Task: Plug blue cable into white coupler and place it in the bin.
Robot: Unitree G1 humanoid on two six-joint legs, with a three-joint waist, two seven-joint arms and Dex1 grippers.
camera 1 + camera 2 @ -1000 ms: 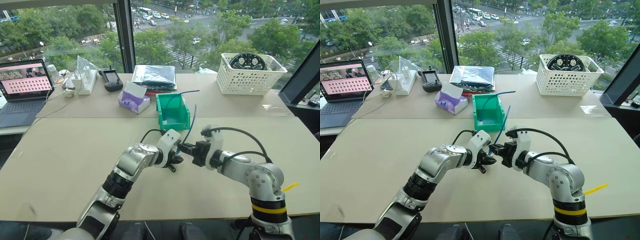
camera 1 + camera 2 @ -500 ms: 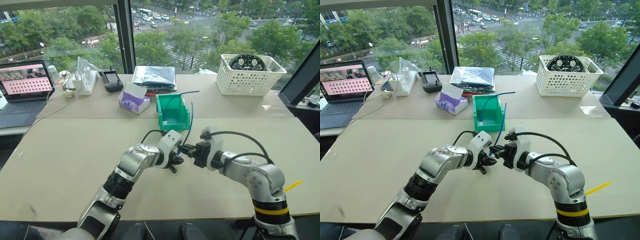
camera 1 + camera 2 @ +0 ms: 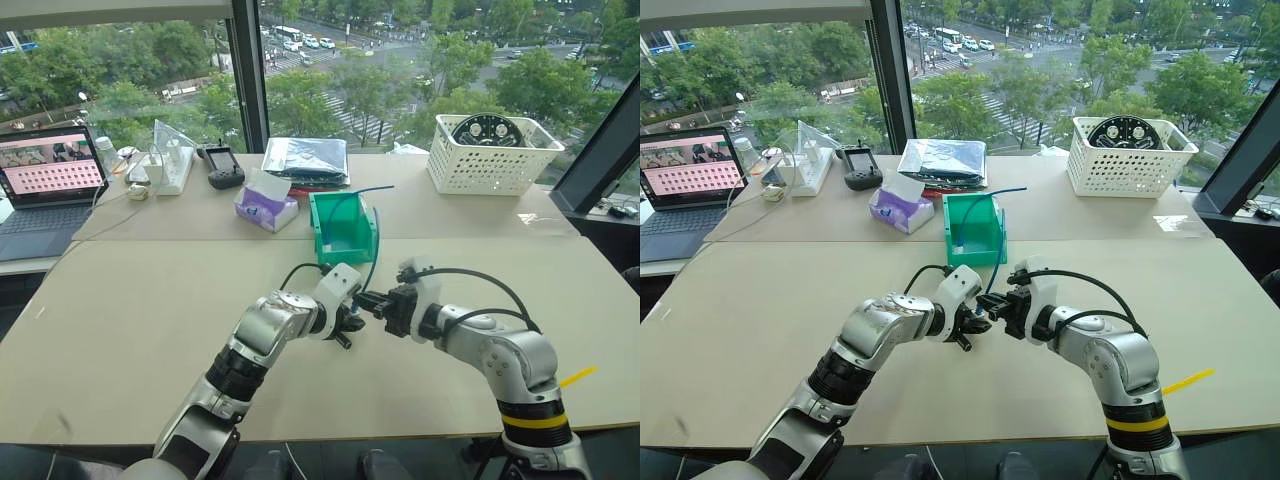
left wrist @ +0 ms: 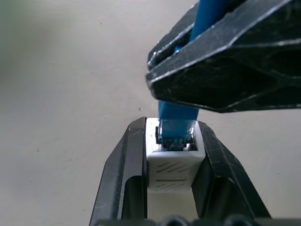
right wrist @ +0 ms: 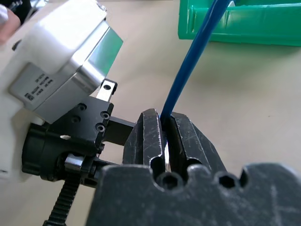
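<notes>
Two grippers meeting mid-table, left gripper [image 4: 171,188] clamping the white coupler [image 4: 173,162], right gripper [image 5: 162,125] pinching the blue cable [image 5: 188,61], plug at the socket, green bin [image 3: 344,228] at twelve o'clock.

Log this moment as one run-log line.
left gripper: shut on white coupler | right gripper: shut on blue cable | plug at socket | bin

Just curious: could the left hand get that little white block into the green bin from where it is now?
Probably yes: the bin stands just beyond the left hand, bare table between, but the right hand holds the blue cable at the white coupler.
</notes>
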